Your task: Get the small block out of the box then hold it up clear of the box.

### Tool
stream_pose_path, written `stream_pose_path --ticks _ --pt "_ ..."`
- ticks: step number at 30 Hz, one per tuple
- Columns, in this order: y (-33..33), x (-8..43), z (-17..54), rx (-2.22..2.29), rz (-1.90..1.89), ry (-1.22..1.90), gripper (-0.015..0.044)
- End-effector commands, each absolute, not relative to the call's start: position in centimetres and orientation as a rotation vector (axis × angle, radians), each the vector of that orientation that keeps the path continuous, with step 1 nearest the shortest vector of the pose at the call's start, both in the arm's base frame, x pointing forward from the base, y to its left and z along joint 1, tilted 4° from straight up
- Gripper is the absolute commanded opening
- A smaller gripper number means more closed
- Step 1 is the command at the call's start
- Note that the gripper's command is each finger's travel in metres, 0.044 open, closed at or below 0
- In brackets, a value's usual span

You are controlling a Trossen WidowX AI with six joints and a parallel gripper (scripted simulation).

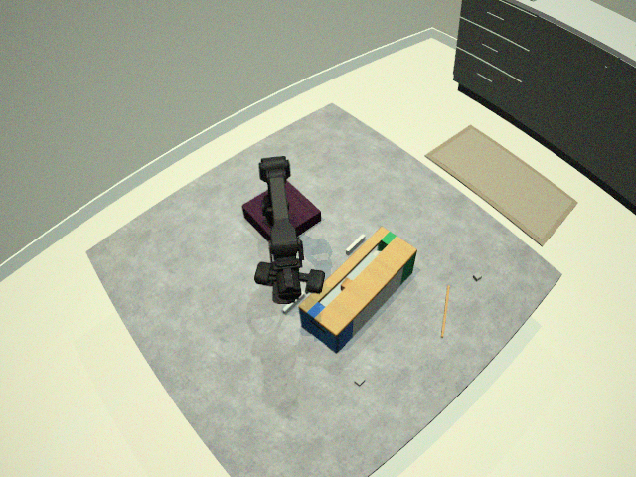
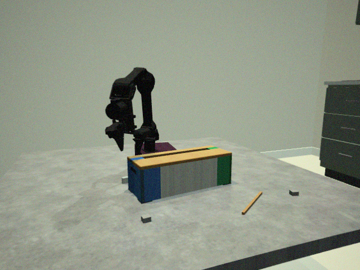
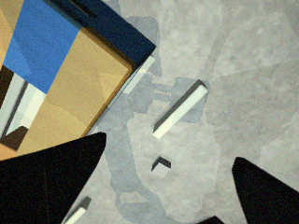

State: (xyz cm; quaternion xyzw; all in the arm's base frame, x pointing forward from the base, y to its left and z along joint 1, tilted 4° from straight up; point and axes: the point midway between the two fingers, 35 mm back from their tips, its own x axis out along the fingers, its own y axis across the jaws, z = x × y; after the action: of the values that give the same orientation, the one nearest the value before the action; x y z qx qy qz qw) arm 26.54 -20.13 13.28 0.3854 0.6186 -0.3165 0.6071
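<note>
The box (image 1: 377,277) (image 2: 185,157) (image 3: 95,77) stands upright, with a blue end, a green end and a long slot in its wooden lid. A wood-coloured piece (image 1: 347,282) (image 3: 8,154) shows in the slot; whether it is the block, I cannot tell. No block shows through the grey front. My gripper (image 1: 290,289) (image 2: 129,152) (image 3: 167,150) is open and empty, pointing down above the table behind the box's blue end. In the wrist view the left finger overlaps the lid's edge. The fingertips are hidden in the top view.
A white bar (image 1: 293,303) (image 2: 124,179) (image 3: 181,110) lies behind the blue end, another (image 1: 355,243) (image 3: 77,216) nearer the green end. A small grey piece (image 3: 161,165) lies below the gripper; two others (image 1: 477,277) (image 2: 145,219) and an orange stick (image 1: 445,311) (image 2: 252,203) lie before the box.
</note>
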Motion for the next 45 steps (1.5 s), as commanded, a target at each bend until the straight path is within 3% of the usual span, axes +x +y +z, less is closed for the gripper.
stream_pose_path --ticks 1,45 --pt "-13.5 29.6 15.8 1.391 -0.879 1.365 0.0400" --pt "-11.3 31.1 11.9 1.504 -0.945 1.381 0.0400"
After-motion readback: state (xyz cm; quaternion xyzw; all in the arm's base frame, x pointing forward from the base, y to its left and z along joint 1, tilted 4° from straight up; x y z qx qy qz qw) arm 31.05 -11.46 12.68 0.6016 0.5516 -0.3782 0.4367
